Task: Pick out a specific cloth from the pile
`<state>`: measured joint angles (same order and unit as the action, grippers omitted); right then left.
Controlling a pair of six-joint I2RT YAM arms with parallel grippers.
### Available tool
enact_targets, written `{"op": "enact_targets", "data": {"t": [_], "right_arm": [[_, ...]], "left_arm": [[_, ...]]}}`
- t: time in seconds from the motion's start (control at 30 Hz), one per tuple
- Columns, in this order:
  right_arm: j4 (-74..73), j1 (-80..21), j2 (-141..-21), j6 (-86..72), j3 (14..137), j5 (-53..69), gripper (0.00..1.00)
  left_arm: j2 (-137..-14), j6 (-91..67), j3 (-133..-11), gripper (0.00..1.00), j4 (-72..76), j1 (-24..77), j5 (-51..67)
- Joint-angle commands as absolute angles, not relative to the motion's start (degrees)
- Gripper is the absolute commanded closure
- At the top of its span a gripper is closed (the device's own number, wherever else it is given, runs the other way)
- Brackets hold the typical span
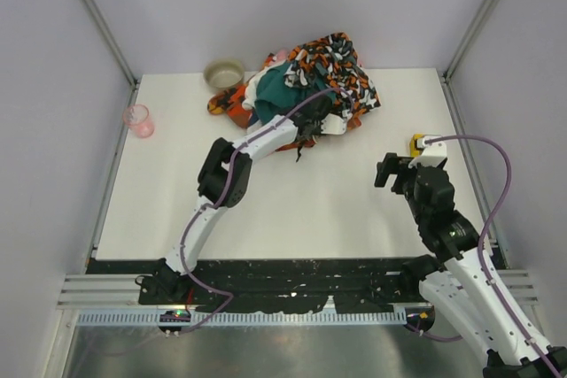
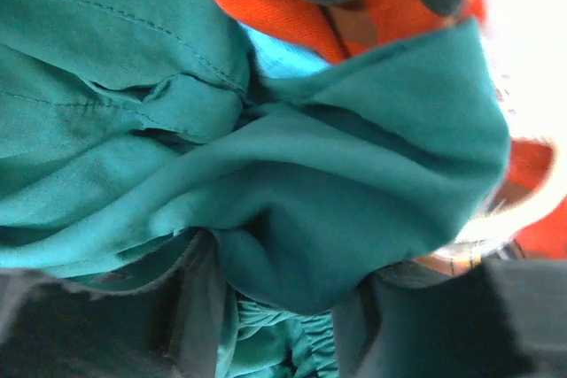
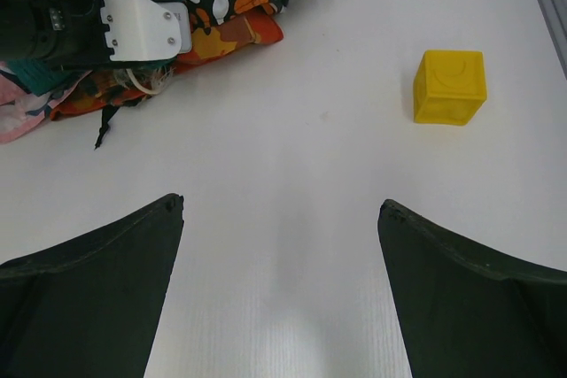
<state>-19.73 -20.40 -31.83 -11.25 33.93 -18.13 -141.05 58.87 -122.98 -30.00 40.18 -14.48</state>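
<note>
2 robot arms work a white table (image 1: 292,210), with the left gripper (image 1: 312,121) pushed into the pile (image 1: 332,73), a heap of orange-black-white patterned, dark teal and pink patterned fabrics at the table's far edge. Seen from the left wrist, folds of the dark teal-green cloth (image 2: 177,183) fill almost the whole view and bulge between the 2 dark, blurred fingers (image 2: 97,325) at the bottom of the frame; whether the jaws actually pinch that fold or only stand around it cannot be told. The cloth (image 2: 276,59), plain bright turquoise-blue fabric, shows only as a narrow sliver deep in the heap, wedged between the teal-green folds and an orange piece above them, and apart from the fingers.

On the right, the right gripper (image 3: 282,205) hangs over bare tabletop with its jaws spread wide and nothing between them, well apart from the heap. 1 small yellow plastic cube (image 3: 450,86) sits on the table just beyond it. Beside the pile's left edge stands a round beige bowl (image 1: 224,73), and a clear pink plastic cup (image 1: 138,119) stands near the table's left edge.
</note>
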Motion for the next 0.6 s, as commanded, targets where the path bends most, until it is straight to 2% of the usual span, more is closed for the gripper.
{"op": "enact_targets", "data": {"t": [0.0, 0.03, 0.1, 0.17, 0.47, 0.57], "right_arm": [[-17.58, -20.30, -30.32, -10.99, 33.75, -20.92, 0.05], [-17.49, -20.39, -30.24, -11.07, 33.75, -20.92, 0.05], [-17.23, -20.30, -29.97, -11.07, 33.58, -21.18, 0.05], [-16.96, -20.30, -29.97, -10.99, 33.40, -21.36, 0.05], [-15.91, -20.30, -30.06, -11.07, 32.44, -22.24, 0.05], [-13.98, -20.30, -30.85, -11.07, 31.29, -21.01, 0.05]], "left_arm": [[-145.19, 61.25, -124.19, 0.60, -12.95, 37.44, -25.56], [-145.89, 61.96, -124.10, 0.65, -9.79, 37.18, -26.45], [-147.12, 63.45, -123.58, 0.85, -3.20, 36.39, -27.94], [-148.09, 63.46, -122.61, 1.00, 3.56, 35.78, -29.44], [-141.69, 59.15, -129.64, 1.00, 22.48, 34.89, -39.19], [-136.95, 56.35, -129.47, 1.00, 21.72, 34.81, -38.94]]}}
